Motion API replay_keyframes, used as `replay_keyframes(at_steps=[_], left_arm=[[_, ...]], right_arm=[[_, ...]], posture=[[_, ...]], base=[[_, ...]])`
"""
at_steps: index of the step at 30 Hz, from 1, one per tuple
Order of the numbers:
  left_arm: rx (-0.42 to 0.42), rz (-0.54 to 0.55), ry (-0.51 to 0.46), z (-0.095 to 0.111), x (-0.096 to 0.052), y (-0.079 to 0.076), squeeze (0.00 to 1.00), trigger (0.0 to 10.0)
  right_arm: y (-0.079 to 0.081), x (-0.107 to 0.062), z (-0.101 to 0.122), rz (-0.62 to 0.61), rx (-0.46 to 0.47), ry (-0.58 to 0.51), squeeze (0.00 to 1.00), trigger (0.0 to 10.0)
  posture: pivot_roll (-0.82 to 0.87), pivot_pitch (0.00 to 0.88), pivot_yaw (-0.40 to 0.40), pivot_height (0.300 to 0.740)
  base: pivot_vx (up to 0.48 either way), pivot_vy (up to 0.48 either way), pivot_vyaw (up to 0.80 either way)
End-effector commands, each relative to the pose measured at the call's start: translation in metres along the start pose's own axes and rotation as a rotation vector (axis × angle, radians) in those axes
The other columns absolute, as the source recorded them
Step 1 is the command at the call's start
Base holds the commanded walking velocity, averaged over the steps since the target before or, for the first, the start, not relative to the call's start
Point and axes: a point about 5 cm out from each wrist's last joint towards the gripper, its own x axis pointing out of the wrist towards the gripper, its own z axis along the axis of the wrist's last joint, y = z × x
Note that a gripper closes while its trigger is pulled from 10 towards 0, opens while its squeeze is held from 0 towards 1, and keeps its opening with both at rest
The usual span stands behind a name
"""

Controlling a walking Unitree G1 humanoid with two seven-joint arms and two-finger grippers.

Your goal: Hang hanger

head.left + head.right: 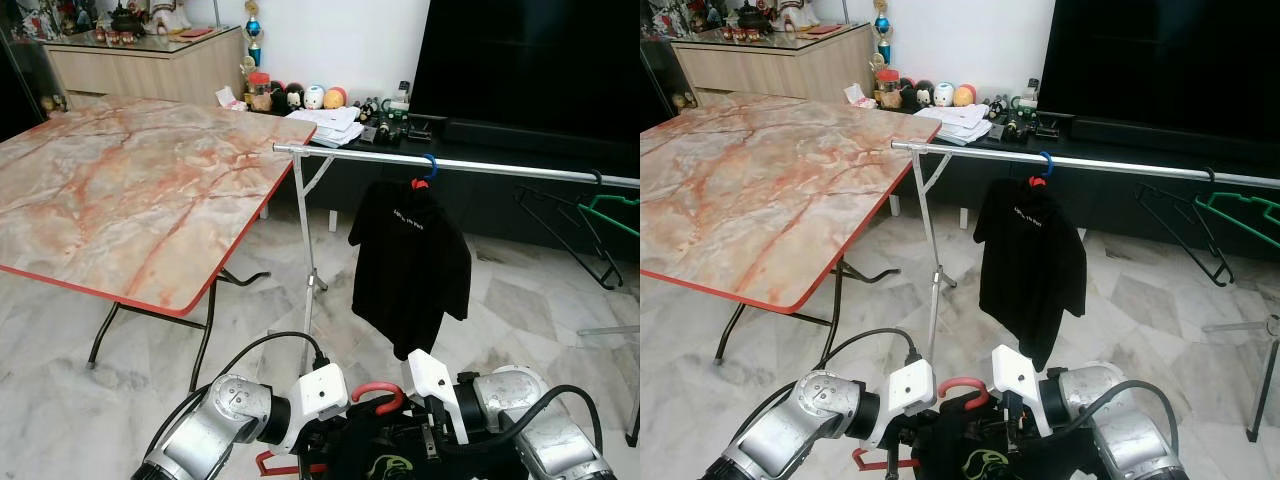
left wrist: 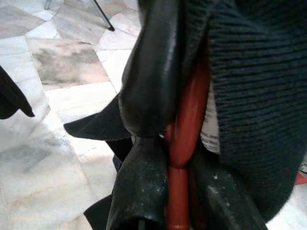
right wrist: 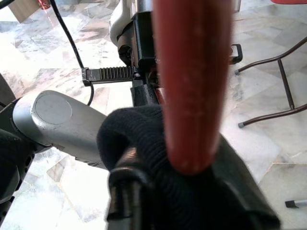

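A red plastic hanger [image 1: 377, 394] carrying a dark knitted garment [image 1: 970, 445] is held low in front of the robot, between the two silver arms, with its curved hook rising just above the garment's collar. The left end effector [image 2: 158, 143] is seen clamped on the red shaft of the hanger, one black finger [image 2: 153, 72] pressed against it with cloth bunched alongside. The right end effector [image 3: 158, 191] sits against the same hanger neck, wrapped in dark fabric; whether its fingers are together or apart cannot be told.

Ahead, a silver metal clothes rail [image 1: 450, 162] runs across the room beside a folding tabletop of red-veined marble pattern [image 1: 120, 180]. A black T-shirt on a blue-hooked hanger [image 1: 412, 255] is already hung near the rail's middle, and bare black and green wire hangers [image 1: 590, 225] are hung further to the right.

The hanger is judged light and stiff, though its smooth plastic may slip or twist in a grip, while the garment is soft, limp and likely to swing or slide off a shoulder. Hold is best kept on the neck just below the hook, leaving the hook free to be lifted over the rail in the open stretch left of the black T-shirt.
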Motion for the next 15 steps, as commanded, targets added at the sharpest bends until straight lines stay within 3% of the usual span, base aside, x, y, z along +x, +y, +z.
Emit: replay_keyframes(at_steps=[1, 10, 14, 15], left_arm=[[0.022, 0.046, -0.014, 0.008, -0.004, 0.006, 0.0, 0.0], [0.017, 0.04, 0.012, 0.001, -0.005, 0.005, 0.0, 0.0], [0.017, 0.032, 0.015, 0.0, -0.004, 0.004, 0.0, 0.0], [0.018, 0.032, 0.014, 0.001, -0.003, 0.004, 0.0, 0.0]], right_arm=[[0.004, 0.006, 0.008, 0.047, -0.025, -0.056, 0.0, 0.0], [0.007, -0.012, 0.003, -0.005, 0.002, -0.056, 0.0, 0.0], [0.009, -0.012, 0.001, -0.001, 0.004, -0.051, 0.0, 0.0], [0.01, -0.01, 0.0, 0.001, 0.003, -0.048, 0.0, 6.9]], posture=[[0.04, 0.0, 0.001, 0.74], [0.03, 0.0, 0.005, 0.74], [0.03, 0.0, 0.007, 0.74], [0.03, 0.0, 0.008, 0.74]], base=[[0.0, 0.0, 0.0], [0.0, 0.0, 0.0], [0.0, 0.0, 0.0], [0.0, 0.0, 0.0]])
